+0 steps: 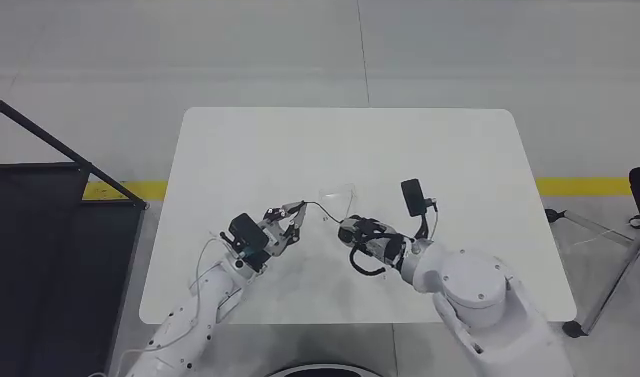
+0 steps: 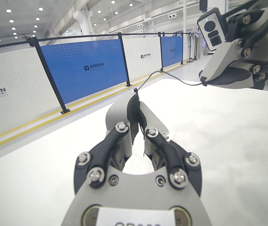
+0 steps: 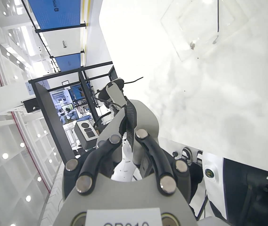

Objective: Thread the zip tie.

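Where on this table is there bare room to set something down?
Bare: the table beyond the clear tray, and both side stretches to its edges. Crowded: the near middle, where left gripper and right gripper hold the zip tie.

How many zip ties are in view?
2. One zip tie spans between the left hand and right hand; a second zip tie lies in the clear tray. More may be hidden.

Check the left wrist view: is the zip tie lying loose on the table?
No, the zip tie hangs above the table, one end pinched in the left gripper, the other in the right gripper.
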You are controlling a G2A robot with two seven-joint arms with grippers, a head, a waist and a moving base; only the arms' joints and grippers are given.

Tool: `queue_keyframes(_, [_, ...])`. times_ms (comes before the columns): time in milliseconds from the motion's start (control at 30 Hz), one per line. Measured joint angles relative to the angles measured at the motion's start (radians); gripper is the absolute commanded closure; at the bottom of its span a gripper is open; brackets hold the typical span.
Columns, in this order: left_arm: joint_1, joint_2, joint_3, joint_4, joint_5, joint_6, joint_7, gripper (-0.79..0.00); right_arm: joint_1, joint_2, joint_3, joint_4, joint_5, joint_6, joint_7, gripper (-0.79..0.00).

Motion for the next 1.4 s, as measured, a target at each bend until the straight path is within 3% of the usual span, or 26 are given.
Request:
queue_keyframes(267, [0.008,-0.001,-0.003,-0.004,0.0,0.001,0.006,0.0,0.054,-0.007,-0.059,0.009,-0.048,0.092,-0.025,0.0])
queue_keyframes(433, [0.009,-0.002,-0.002,-0.006,0.008,0.0,0.005,0.0,0.07,-0.01,-0.079,0.011,-0.062,0.093,-0.03,0.0])
queue_keyframes(633, [0.008,0.001,0.001,-0.006,0.043,-0.02,0.008,0.0,0.044,-0.012,-0.052,0.007,-0.028,0.024,-0.039,0.0])
queue_keyframes(1067, [0.003,0.003,0.003,-0.006,0.074,-0.039,-0.005,0.0,-0.078,-0.006,0.086,0.007,0.124,-0.23,0.002,0.0])
queue_keyframes(1400, [-0.005,0.002,0.01,0.0,0.082,-0.052,-0.006,0.0,-0.12,-0.003,0.125,0.013,0.16,-0.321,0.027,0.0])
